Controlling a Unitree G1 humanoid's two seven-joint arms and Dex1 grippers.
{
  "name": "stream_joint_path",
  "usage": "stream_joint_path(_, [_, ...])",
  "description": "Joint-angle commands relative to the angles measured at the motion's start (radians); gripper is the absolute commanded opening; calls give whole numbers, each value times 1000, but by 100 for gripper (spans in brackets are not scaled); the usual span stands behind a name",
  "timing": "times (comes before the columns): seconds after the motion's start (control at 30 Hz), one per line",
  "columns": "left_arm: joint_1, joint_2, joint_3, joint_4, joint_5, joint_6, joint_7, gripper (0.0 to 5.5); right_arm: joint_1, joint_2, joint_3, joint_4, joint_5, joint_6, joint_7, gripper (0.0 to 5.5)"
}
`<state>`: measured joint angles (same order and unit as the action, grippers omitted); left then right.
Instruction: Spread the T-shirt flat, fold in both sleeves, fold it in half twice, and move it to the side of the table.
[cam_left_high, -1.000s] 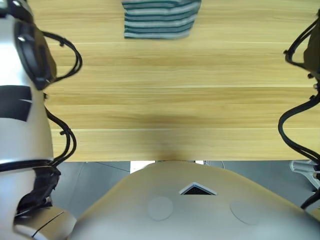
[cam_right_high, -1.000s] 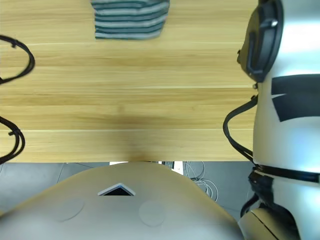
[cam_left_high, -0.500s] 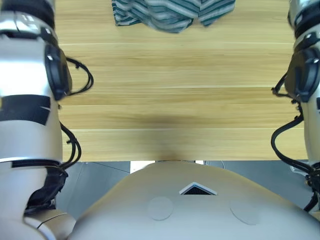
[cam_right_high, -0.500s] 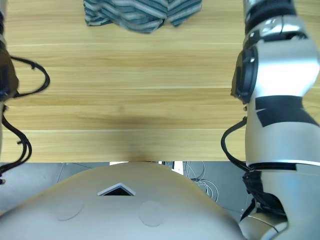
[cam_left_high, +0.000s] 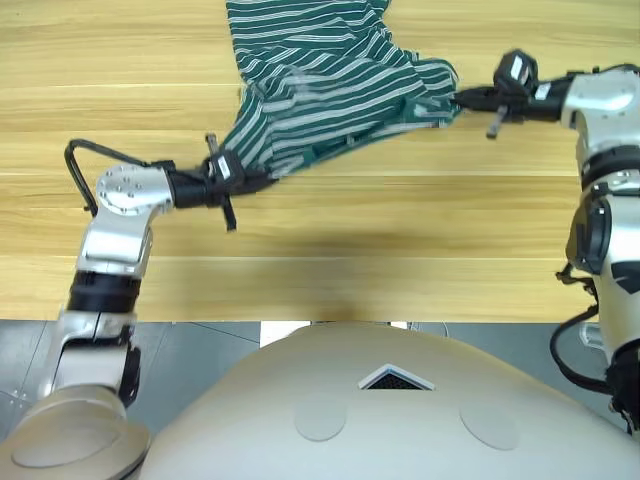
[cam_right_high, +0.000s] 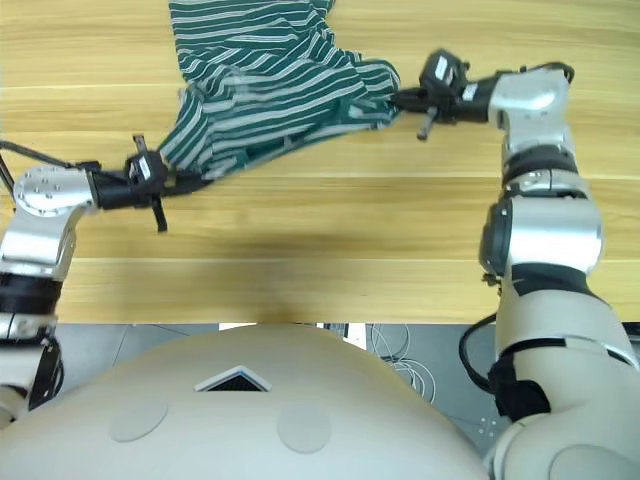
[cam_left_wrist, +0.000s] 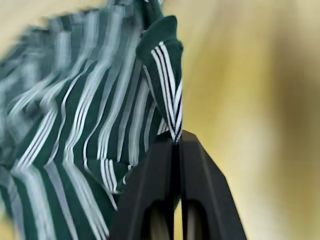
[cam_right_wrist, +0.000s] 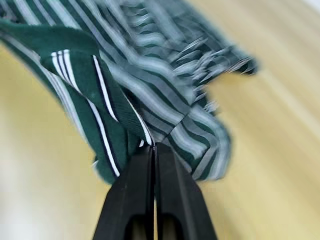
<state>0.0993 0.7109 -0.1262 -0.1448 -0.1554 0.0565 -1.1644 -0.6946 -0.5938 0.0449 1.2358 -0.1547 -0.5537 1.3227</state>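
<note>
Soft, limp T-shirt (cam_left_high: 330, 90), upper centre: left jaws and right jaws clamped on opposite edges, probably the best hold.

The stretched T-shirt (cam_left_high: 320, 90) bars the far table (cam_left_high: 330, 240); nearer boards offer room.

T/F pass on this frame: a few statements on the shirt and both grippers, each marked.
1. The left gripper has its jaws shut on the T-shirt. True.
2. The right gripper hangs open, clear of the cloth. False: it is shut on an edge of the shirt.
3. The T-shirt lies folded into a neat rectangle. False: it is bunched and stretched between the two grippers.
4. The shirt is over a light wooden table. True.
</note>
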Motion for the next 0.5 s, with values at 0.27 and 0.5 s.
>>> stream_joint_path(0.27, [127,147,-60,-107,127,27,24,2,385,-73,156,-290,-31,-168,-1,0])
stream_joint_path(0.5, [225,149,-109,-273,186,41,84,51,462,-141,172,-466,120,-119,102,120])
